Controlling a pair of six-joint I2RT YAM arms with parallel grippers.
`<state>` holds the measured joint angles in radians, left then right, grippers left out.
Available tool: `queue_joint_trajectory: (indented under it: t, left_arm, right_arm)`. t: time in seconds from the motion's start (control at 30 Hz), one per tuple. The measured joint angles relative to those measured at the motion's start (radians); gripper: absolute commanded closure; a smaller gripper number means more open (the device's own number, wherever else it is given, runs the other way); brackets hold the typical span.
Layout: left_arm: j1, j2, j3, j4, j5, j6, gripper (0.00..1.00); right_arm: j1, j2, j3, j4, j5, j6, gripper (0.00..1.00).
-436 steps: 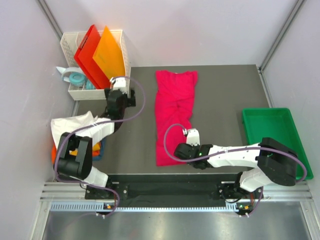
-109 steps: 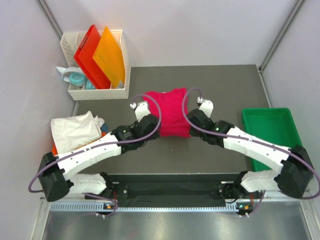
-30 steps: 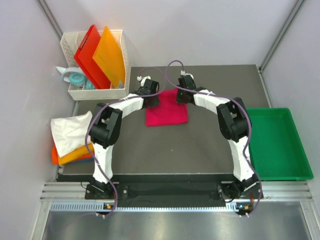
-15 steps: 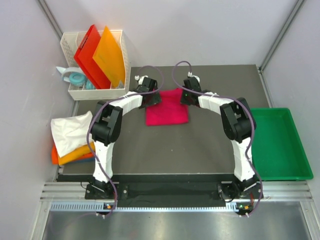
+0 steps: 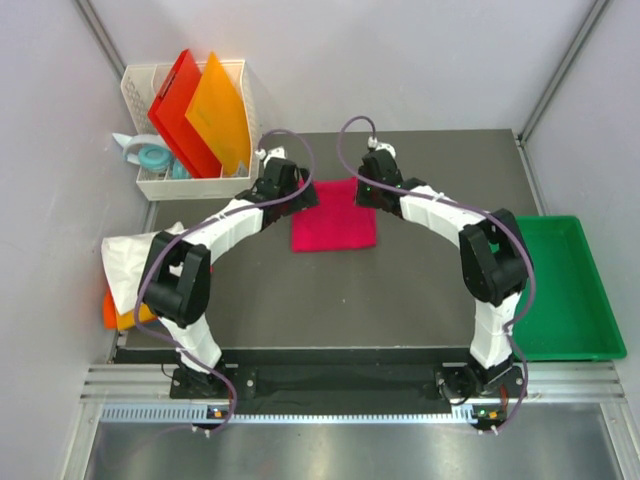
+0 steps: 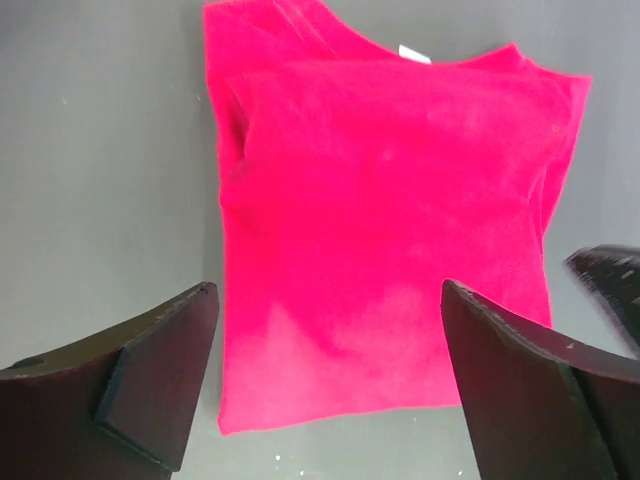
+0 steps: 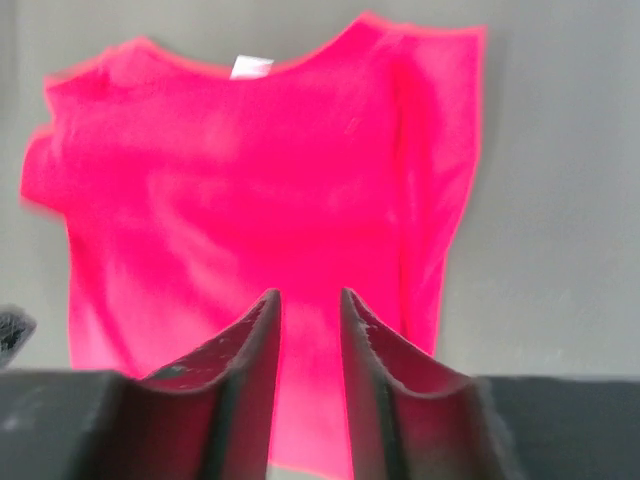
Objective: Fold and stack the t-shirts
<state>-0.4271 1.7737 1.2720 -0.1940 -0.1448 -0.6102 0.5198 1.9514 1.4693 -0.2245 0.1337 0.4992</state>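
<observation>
The crimson-pink t-shirt (image 5: 333,216) lies folded into a flat square at the far middle of the dark table. It fills the left wrist view (image 6: 385,220) and the right wrist view (image 7: 250,190), collar tag at its far edge. My left gripper (image 5: 300,196) hovers at the shirt's far left edge, jaws wide open and empty (image 6: 328,292). My right gripper (image 5: 368,196) hovers at its far right edge, jaws only slightly apart, holding nothing (image 7: 310,305). A white t-shirt (image 5: 140,255) lies folded on an orange folded one (image 5: 115,312) at the table's left edge.
A white basket (image 5: 190,185) at the back left holds red (image 5: 175,110) and orange (image 5: 220,110) plastic boards and tape rolls (image 5: 150,157). A green tray (image 5: 555,290) sits at the right edge. Both arms arch over the table's near half.
Earlier the pink shirt lay long, and it was folded into a square. In the last second both arms' elbows swung outward, the grippers stayed by the shirt's far corners, and the shirt did not move.
</observation>
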Motion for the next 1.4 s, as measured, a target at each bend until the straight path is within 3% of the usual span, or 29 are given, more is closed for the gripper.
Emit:
queue_joint_trajectory:
  t: [0.03, 0.07, 0.1, 0.13, 0.23, 0.3, 0.33, 0.47, 0.53, 0.57, 0.6, 0.7, 0.8, 1.07, 1.23, 1.4]
  left_arm:
    - [-0.004, -0.008, -0.011, 0.003, 0.0, -0.002, 0.14]
    - [-0.01, -0.016, -0.029, 0.011, 0.0, -0.007, 0.19]
    - [-0.014, -0.02, -0.045, 0.011, 0.0, -0.015, 0.26]
    - [-0.018, -0.021, -0.065, 0.011, 0.001, -0.022, 0.39]
    - [-0.027, -0.028, -0.135, 0.006, 0.004, -0.042, 0.59]
    - [-0.033, -0.04, -0.18, -0.003, 0.0, -0.05, 0.62]
    - [-0.036, -0.049, -0.197, -0.006, -0.003, -0.051, 0.6]
    - [-0.06, -0.151, -0.263, -0.048, -0.055, -0.049, 0.4]
    - [-0.094, -0.206, -0.275, -0.064, -0.093, -0.04, 0.37]
    - [-0.118, -0.257, -0.285, -0.077, -0.132, -0.029, 0.3]
    - [-0.14, -0.318, -0.293, -0.092, -0.165, -0.02, 0.01]
    - [-0.181, -0.511, -0.315, -0.099, -0.265, 0.012, 0.01]
    - [-0.134, -0.634, -0.322, -0.098, -0.325, 0.039, 0.01]
    - [0.049, -0.533, -0.317, -0.154, -0.491, 0.047, 0.01]
    - [0.139, -0.528, -0.494, 0.088, -0.489, 0.198, 0.01]
    - [0.191, -0.531, -0.809, 0.6, -0.391, 0.445, 0.01]
  right_arm:
    - [0.014, -0.011, -0.019, 0.002, -0.001, 0.0, 0.95]
    - [0.026, -0.018, -0.037, 0.003, -0.002, -0.002, 1.0]
    - [0.039, -0.021, -0.055, 0.003, -0.003, -0.002, 1.0]
    - [0.057, -0.021, -0.073, -0.001, -0.004, 0.0, 1.0]
    - [0.101, -0.021, -0.113, -0.027, 0.005, -0.005, 1.0]
    - [0.13, -0.021, -0.128, -0.035, 0.025, -0.011, 1.0]
    - [0.142, -0.021, -0.134, -0.037, 0.034, -0.014, 1.0]
    - [0.17, -0.041, -0.167, -0.045, 0.061, -0.026, 1.0]
    - [0.181, -0.089, -0.21, -0.053, 0.092, -0.039, 1.0]
    - [0.187, -0.128, -0.235, -0.06, 0.111, -0.047, 1.0]
    - [0.194, -0.172, -0.26, -0.063, 0.131, -0.055, 1.0]
    - [0.222, -0.326, -0.312, -0.068, 0.186, -0.079, 0.99]
    - [0.249, -0.47, -0.336, -0.071, 0.231, -0.098, 0.96]
    - [0.301, -0.728, -0.435, -0.105, 0.338, -0.115, 0.86]
    - [0.306, -0.816, -0.502, -0.167, 0.391, -0.124, 0.83]
    - [0.309, -0.906, -0.548, -0.201, 0.417, -0.129, 0.82]
